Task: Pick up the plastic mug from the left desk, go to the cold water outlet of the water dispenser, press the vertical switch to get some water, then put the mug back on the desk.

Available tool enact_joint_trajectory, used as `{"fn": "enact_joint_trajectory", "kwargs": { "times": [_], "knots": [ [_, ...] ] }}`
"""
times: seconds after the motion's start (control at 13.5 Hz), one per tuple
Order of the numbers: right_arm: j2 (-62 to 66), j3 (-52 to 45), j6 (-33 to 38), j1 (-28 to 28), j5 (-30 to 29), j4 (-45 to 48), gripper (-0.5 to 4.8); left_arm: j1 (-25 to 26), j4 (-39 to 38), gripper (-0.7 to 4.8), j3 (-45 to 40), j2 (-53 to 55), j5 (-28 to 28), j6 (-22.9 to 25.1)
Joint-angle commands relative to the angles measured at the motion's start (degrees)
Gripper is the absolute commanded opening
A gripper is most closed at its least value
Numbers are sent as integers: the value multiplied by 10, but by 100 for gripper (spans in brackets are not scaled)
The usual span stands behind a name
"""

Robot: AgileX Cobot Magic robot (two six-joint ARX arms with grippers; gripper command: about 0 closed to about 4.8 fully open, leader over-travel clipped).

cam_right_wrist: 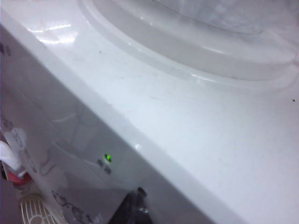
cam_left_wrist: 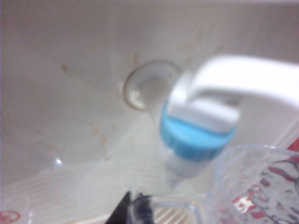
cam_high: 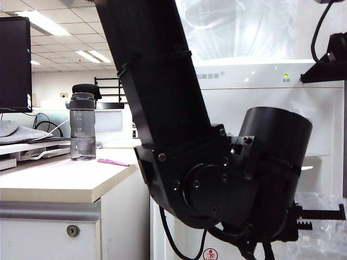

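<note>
In the left wrist view the cold water outlet (cam_left_wrist: 196,135), a white tap with a blue collar, fills the middle, and its long white lever (cam_left_wrist: 247,79) sticks out above it. The clear rippled plastic mug (cam_left_wrist: 261,186) hangs close beside and slightly below the tap; its rim stands just to one side of the spout. My left gripper (cam_left_wrist: 138,207) is shut on the mug's thin clear handle. My right gripper (cam_right_wrist: 135,203) shows only as dark tips pressed together, empty, near the top edge of the water dispenser (cam_right_wrist: 187,140). The left desk (cam_high: 59,181) lies behind.
The left arm (cam_high: 179,135) blocks the middle of the exterior view. A smoky-grey bottle (cam_high: 82,127) and a pink pen (cam_high: 113,162) are on the desk. The dispenser's green light (cam_right_wrist: 107,157) is on. The red-collared tap (cam_right_wrist: 14,175) and a drip grille (cam_right_wrist: 35,210) show below.
</note>
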Motion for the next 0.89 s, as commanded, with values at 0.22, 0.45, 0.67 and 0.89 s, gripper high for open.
{"fn": "enact_joint_trajectory", "kwargs": {
  "times": [0.22,0.45,0.67,0.89],
  "knots": [
    [-2,28,4,-4,5,15,-1,-2,32,-6,1,-14,-2,18],
    [-2,31,4,-10,4,15,-1,-2,30,-6,1,-18,-1,23],
    [-2,31,4,-11,4,15,-1,-2,29,-6,0,-21,0,29],
    [-2,31,4,-11,4,15,-1,-3,23,-6,-2,-25,6,35]
  ]
}}
